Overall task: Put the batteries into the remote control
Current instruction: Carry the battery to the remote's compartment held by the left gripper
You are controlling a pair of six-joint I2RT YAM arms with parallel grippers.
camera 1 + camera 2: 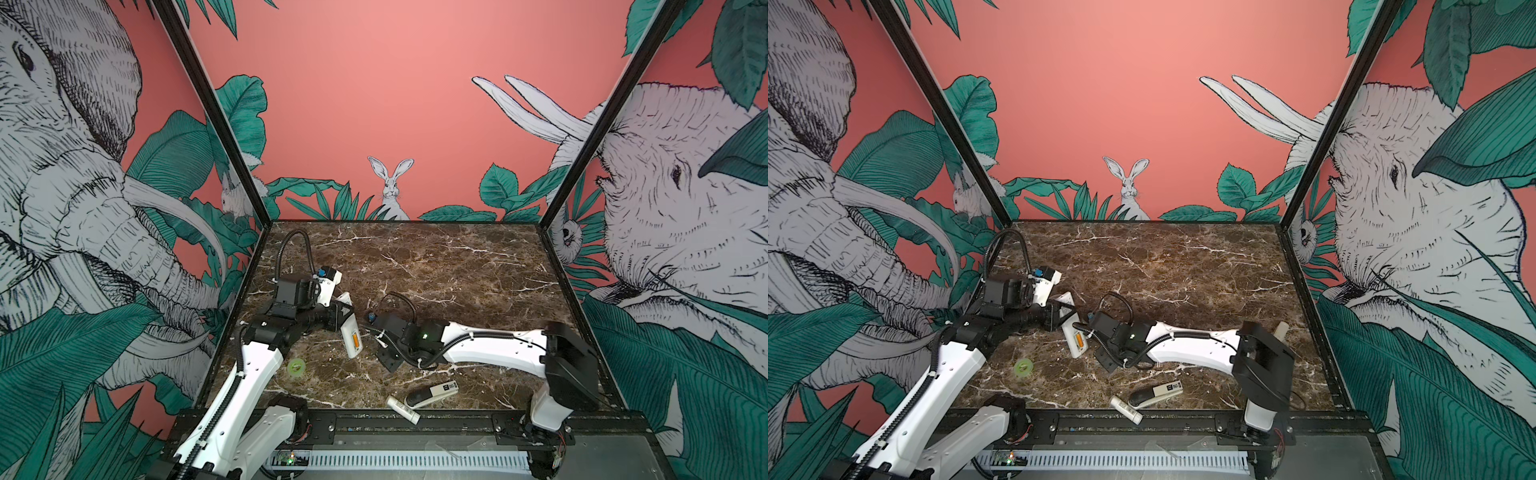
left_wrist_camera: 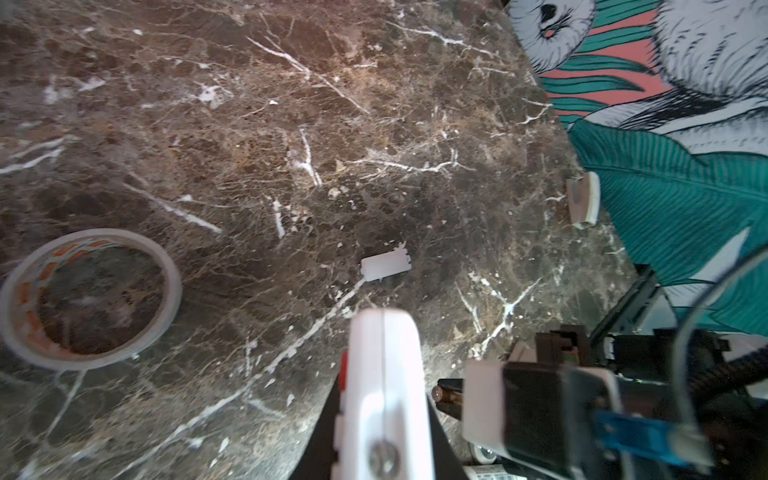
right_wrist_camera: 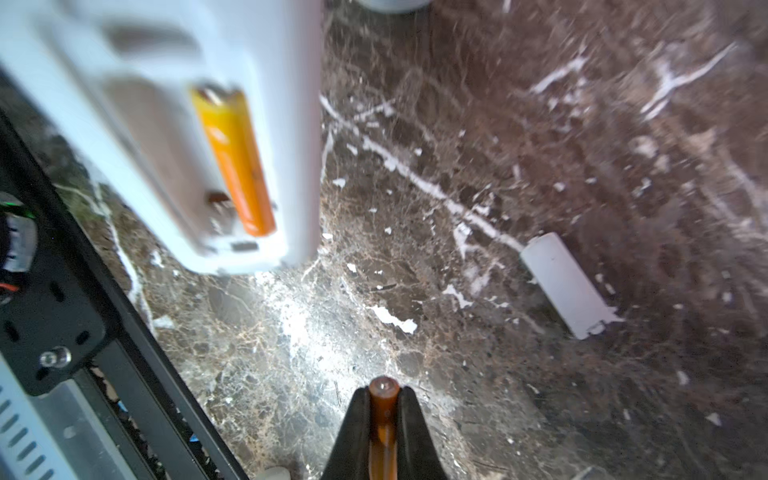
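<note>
My left claw (image 2: 384,419) is clamped hard across the remote control (image 1: 347,331). It pinches the front and back faces near mid-length, which leaves the battery bay end clear. In both top views the remote sits at about 9 o'clock from the middle of the marble table (image 1: 457,270), with its back up and the bay uncovered. The first battery (image 3: 235,162) already lies in one slot, and the slot beside it is empty.

My right claw (image 3: 384,395) is closed almost fully on the second battery (image 3: 383,424). It grips the orange body with one capped tip poking out past my fingertips. In a top view this claw hangs just beside the remote, at its 3 o'clock. The battery cover (image 3: 569,286) lies flat on the marble, well apart from both.

I judge the cell to be light, rigid and slick. A round casing like this can swivel or squirt out of flat pads if I push on it at an angle, so a grip across the middle of the body suits it best. The remote is a stiff, hollow plastic shell that weighs little. It will twist in my left grip if the spring contact pushes back, so that hold has to be firm.

Down at 6 o'clock, near the table's front edge, a stubby black-and-white device (image 1: 432,392) and a white labelled tube (image 1: 402,409) lie out of the way.
</note>
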